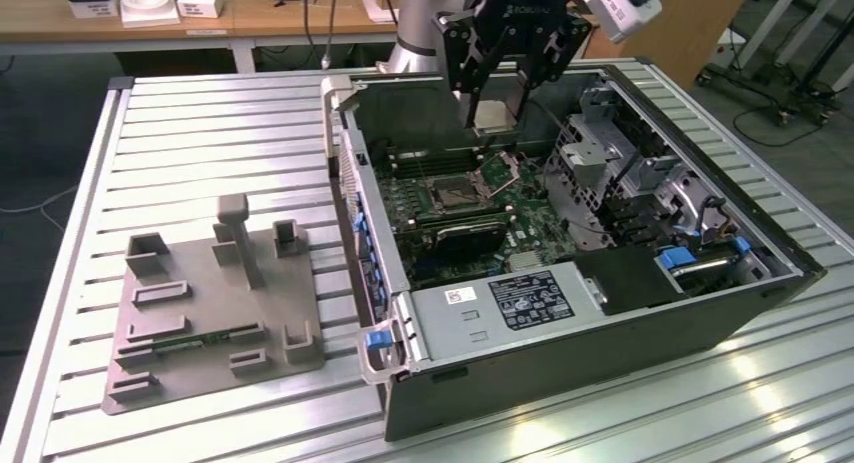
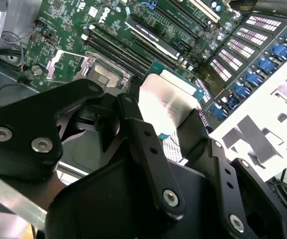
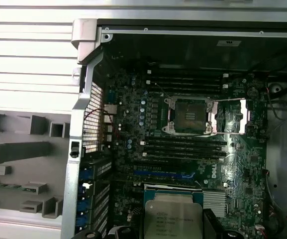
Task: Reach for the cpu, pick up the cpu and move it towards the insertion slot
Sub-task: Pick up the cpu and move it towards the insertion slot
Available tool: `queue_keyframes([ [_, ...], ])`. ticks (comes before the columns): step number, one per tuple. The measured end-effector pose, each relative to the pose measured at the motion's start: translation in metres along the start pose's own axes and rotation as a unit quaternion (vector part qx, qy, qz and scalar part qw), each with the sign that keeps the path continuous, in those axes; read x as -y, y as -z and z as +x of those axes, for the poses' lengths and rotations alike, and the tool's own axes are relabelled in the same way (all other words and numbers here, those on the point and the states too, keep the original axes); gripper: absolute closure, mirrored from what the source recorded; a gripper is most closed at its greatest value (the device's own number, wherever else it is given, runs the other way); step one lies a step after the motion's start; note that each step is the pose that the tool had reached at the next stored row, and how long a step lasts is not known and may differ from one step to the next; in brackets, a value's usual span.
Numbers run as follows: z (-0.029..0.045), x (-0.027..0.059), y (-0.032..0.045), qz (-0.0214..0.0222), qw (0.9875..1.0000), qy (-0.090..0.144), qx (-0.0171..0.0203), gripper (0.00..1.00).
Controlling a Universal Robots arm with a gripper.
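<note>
My gripper (image 1: 497,108) hangs over the back part of the open computer case, shut on the cpu (image 1: 493,114), a thin square chip with a silvery face. In the second wrist view the black fingers (image 2: 133,107) clamp the cpu (image 2: 165,104) on two opposite edges. The insertion slot (image 1: 461,191) lies on the motherboard below the held chip and a little towards the case's front. Its dark centre is exposed and its hinged plate (image 3: 231,117) is folded open beside it. In the first wrist view the cpu (image 3: 173,219) is well apart from the insertion slot (image 3: 189,115).
The case wall (image 1: 350,198) rises on the exterior view's left, and a drive cage (image 1: 607,153) and power supply (image 1: 527,301) stand inside. Long black memory slots (image 3: 183,148) flank the socket. A grey plastic tray (image 1: 200,303) with upright blocks lies on the slatted metal table (image 1: 200,133).
</note>
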State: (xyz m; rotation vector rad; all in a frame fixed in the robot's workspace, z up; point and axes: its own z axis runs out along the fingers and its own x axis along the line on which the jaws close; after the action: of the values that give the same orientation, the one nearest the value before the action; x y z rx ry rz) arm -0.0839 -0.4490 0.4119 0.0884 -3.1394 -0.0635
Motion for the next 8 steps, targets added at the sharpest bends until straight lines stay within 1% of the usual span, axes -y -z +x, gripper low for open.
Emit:
queue_keyframes([
  [8, -0.0031, 0.0000, -0.0001, 0.0000, 1.0000, 0.000, 0.0000, 0.45],
])
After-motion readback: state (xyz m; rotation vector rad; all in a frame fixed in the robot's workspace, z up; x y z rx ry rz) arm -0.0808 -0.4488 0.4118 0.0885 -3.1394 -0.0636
